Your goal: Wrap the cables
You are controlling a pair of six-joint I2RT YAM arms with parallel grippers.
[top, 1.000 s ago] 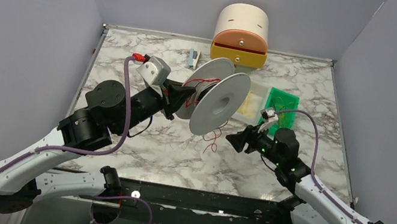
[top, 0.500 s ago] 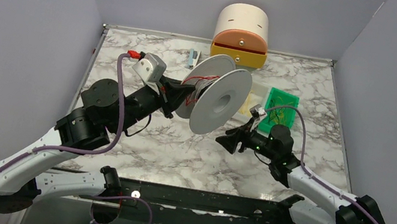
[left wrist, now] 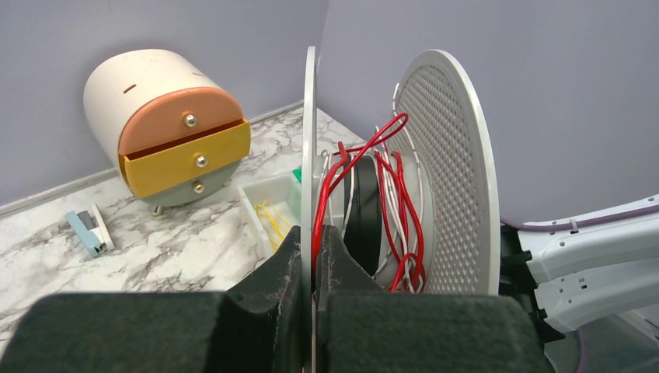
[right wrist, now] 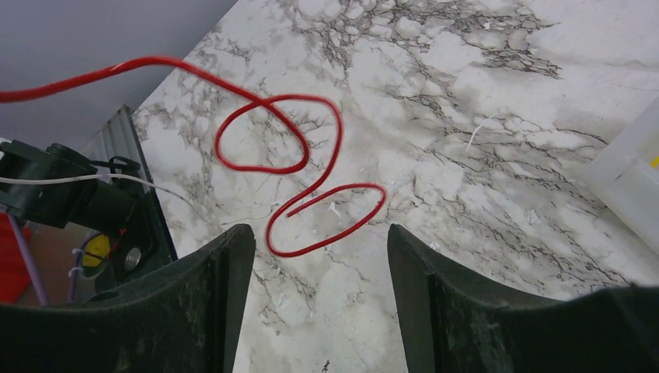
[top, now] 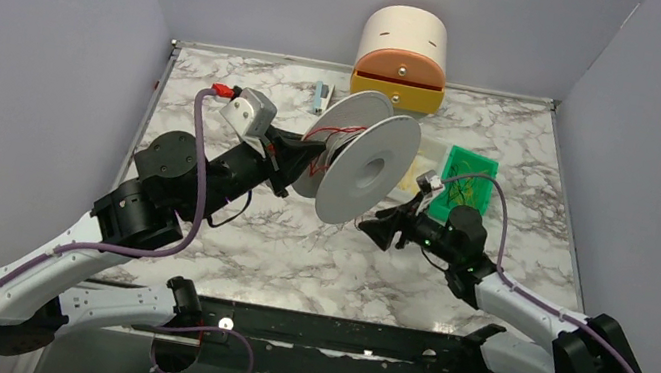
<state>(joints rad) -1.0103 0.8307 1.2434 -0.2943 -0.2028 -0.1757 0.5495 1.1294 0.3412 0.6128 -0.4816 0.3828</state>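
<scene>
A white two-flanged spool (top: 368, 168) hangs tilted above the table. My left gripper (top: 299, 154) is shut on the rim of its rear flange (left wrist: 310, 116); in the left wrist view the gripper (left wrist: 313, 237) clamps that thin flange edge. Red cables (left wrist: 392, 194) are wound loosely on the hub together with white wires, beside the perforated flange (left wrist: 455, 171). A loose curly red cable end (right wrist: 311, 175) hangs down from the spool over the marble table. My right gripper (top: 372, 229) is open just below the spool's front; in its wrist view the gripper (right wrist: 319, 249) is just short of the lowest red loop, touching nothing.
A white, orange and yellow drawer box (top: 402, 57) stands at the back. A green tray (top: 465, 174) and a clear tray with yellow wires (top: 422, 173) sit right of the spool. A small blue item (top: 322, 96) lies at the back. Grey walls enclose the marble table (top: 295, 252).
My right gripper has moved left and forward to the loose red end under the spool. The left arm lifted the spool slightly early on, then held still.
</scene>
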